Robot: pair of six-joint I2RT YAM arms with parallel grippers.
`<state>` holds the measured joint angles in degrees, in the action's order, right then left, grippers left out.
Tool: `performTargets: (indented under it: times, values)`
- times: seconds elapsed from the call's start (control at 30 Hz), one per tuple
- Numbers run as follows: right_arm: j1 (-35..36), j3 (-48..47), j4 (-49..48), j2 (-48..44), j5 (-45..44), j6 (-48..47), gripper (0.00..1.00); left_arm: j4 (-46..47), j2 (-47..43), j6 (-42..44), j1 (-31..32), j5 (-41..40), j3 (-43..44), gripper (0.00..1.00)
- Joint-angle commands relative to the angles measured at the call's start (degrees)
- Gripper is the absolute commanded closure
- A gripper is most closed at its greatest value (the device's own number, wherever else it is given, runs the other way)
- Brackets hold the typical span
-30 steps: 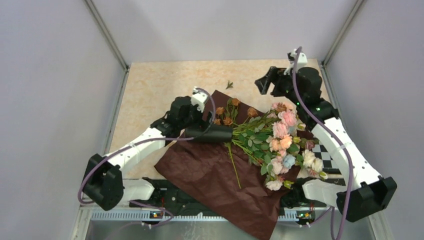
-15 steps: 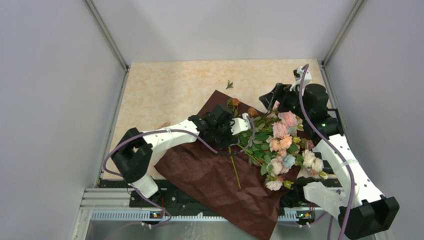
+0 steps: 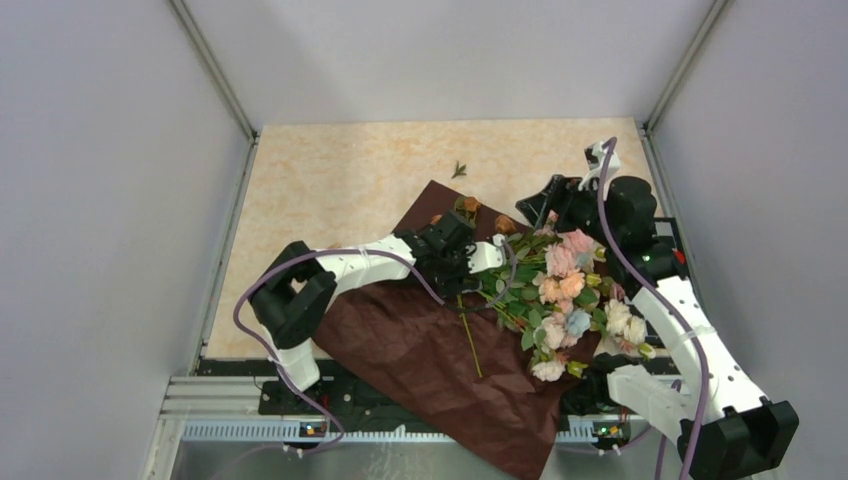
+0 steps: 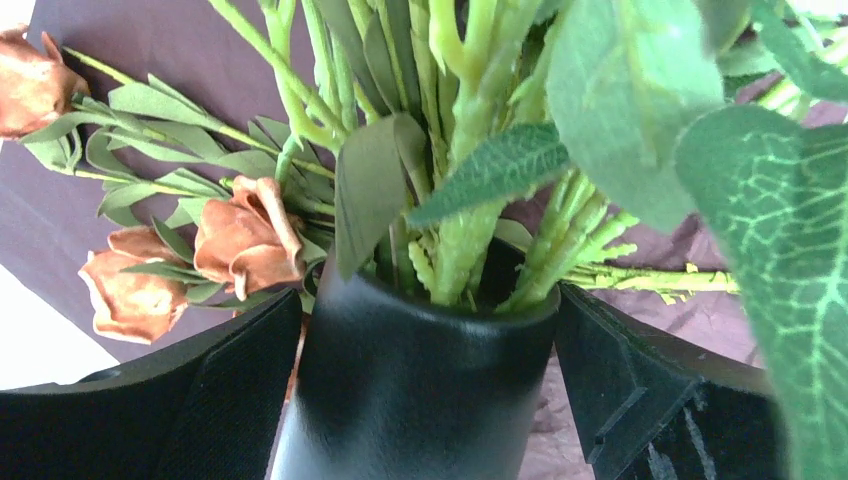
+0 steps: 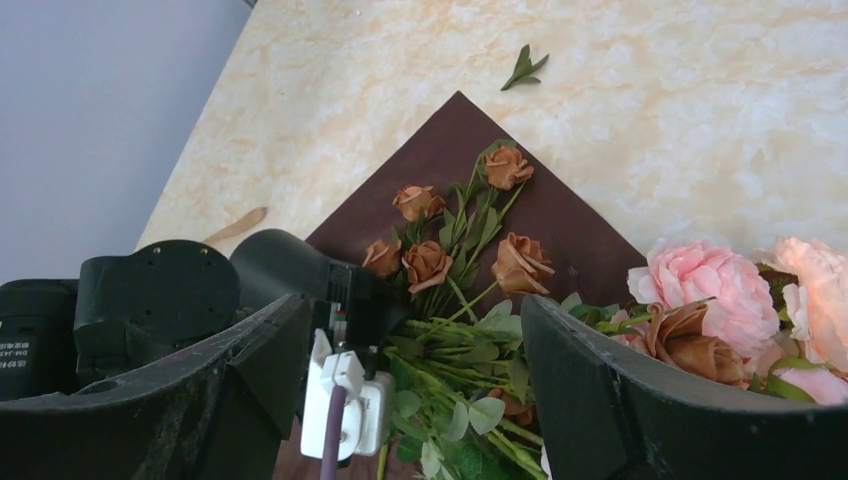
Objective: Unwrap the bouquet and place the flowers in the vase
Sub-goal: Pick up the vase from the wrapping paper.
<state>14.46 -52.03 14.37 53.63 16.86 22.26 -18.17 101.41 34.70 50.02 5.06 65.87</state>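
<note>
The left arm reaches from the near-left corner across to the middle of the table [image 3: 340, 170]. The left gripper [image 4: 428, 292] has its fingers spread as wide as they go, one on each side of the vase [image 4: 420, 390]. The fingers sit close against its black wall, and no squeeze can be made out. The overhead view hides the vase under the left wrist. Seen from that wrist, its mouth faces away, toward the right, and thick green stems [image 4: 455, 235] are packed into it.

Just left of the mouth, the brown roses of the flowers [image 4: 245, 240] lie on the maroon paper [image 3: 430, 340]. The paper is opened out flat and runs from mid-table to the near edge. A tan strip [image 5: 235, 225] lies on the bare table beside the paper's far-left edge. A small green sprig [image 3: 459, 168] lies alone farther back.

To the right, leafy stems fan out into a heap of larger pink, peach and blue blooms [image 3: 565, 265] at the paper's right side. This heap partly covers a checkerboard [image 3: 652, 310]. The right gripper [image 5: 412, 300] hangs above the far end of the heap. Its fingers are apart and it holds nothing.
</note>
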Motion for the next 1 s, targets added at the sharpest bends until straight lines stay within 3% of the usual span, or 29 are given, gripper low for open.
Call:
performTargets:
  times: [0.0,0.2,0.37,0.5,0.63,0.97]
  values:
    - [-0.66,0.95,-2.92,-1.56,0.98,0.92,0.22,1.87,1.98,0.54,-0.1,0.56,3.59,0.07]
    - [-0.66,1.5,-2.83,-2.08,1.07,0.75,0.23,1.57,3.69,-0.73,-0.27,0.74,3.27,0.32]
    - [-0.6,1.43,-2.77,-2.89,0.8,0.76,0.23,2.11,1.96,-1.98,-0.27,1.29,2.58,0.62]
    - [-0.64,0.71,-2.16,-3.16,0.76,1.0,0.24,3.82,-1.02,-3.05,-0.27,0.98,1.82,0.75]
    - [-0.62,-0.56,-1.37,-4.38,-0.09,1.47,0.23,6.49,-4.46,-6.42,-1.06,2.12,1.37,1.0]
    - [-0.65,-4.84,2.05,-6.3,-1.04,1.86,0.24,20.82,-13.56,-15.76,-4.1,7.03,-6.32,1.0]
